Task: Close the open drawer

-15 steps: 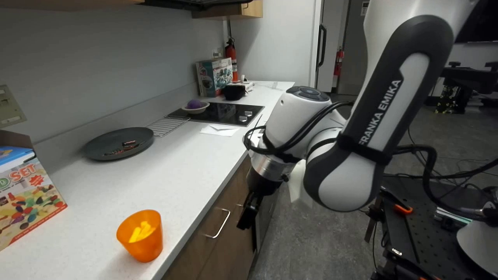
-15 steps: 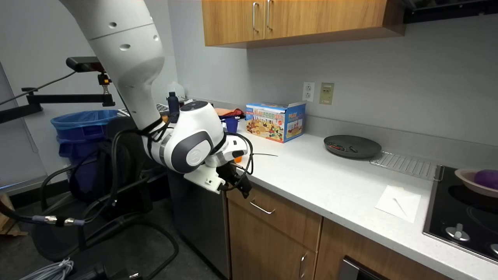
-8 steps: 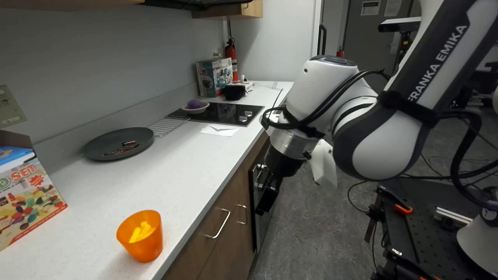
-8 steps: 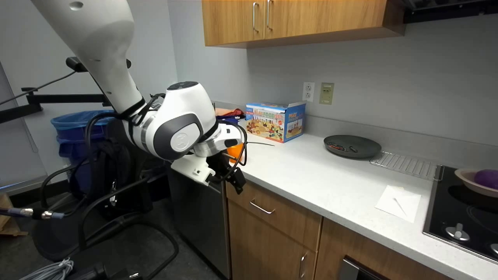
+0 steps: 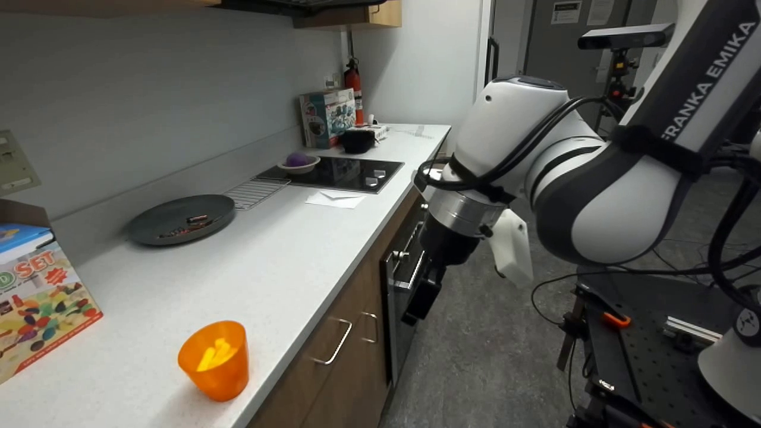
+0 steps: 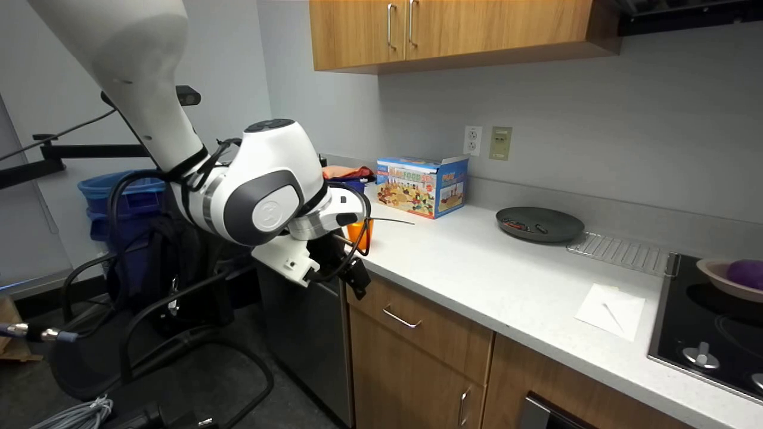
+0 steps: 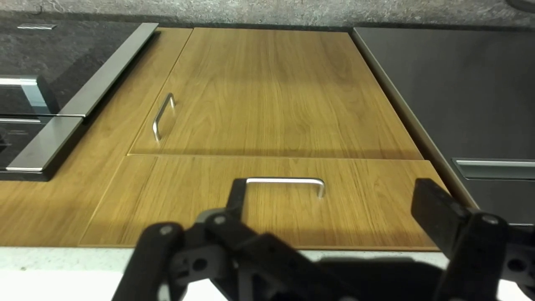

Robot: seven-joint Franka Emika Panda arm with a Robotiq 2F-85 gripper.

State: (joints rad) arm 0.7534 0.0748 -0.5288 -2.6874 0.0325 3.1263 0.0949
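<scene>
The drawer (image 6: 446, 338) has a wood front with a slim metal bar handle (image 6: 401, 317). Its front sits flush under the counter in both exterior views (image 5: 315, 346). Its inner sides and contents are hidden. In the wrist view the drawer front (image 7: 292, 215) fills the lower middle, with no gap showing along its edges. My gripper (image 7: 332, 188) is open and empty, its fingers wide apart in front of the drawer. The left finger covers one end of the handle in this view. In the exterior views my gripper (image 5: 419, 306) hangs apart from the drawer front (image 6: 357, 283).
An orange cup (image 5: 217, 362) with yellow pieces stands near the edge of the white counter (image 5: 267, 285). A cabinet door (image 7: 267, 92) with its own handle lies below the drawer, between an oven (image 7: 37, 62) and a dark appliance front (image 7: 472, 96). A black table (image 5: 672, 362) carries the robot base.
My arm and gripper have moved back from the drawer front and somewhat upward. The drawer has not visibly moved.
</scene>
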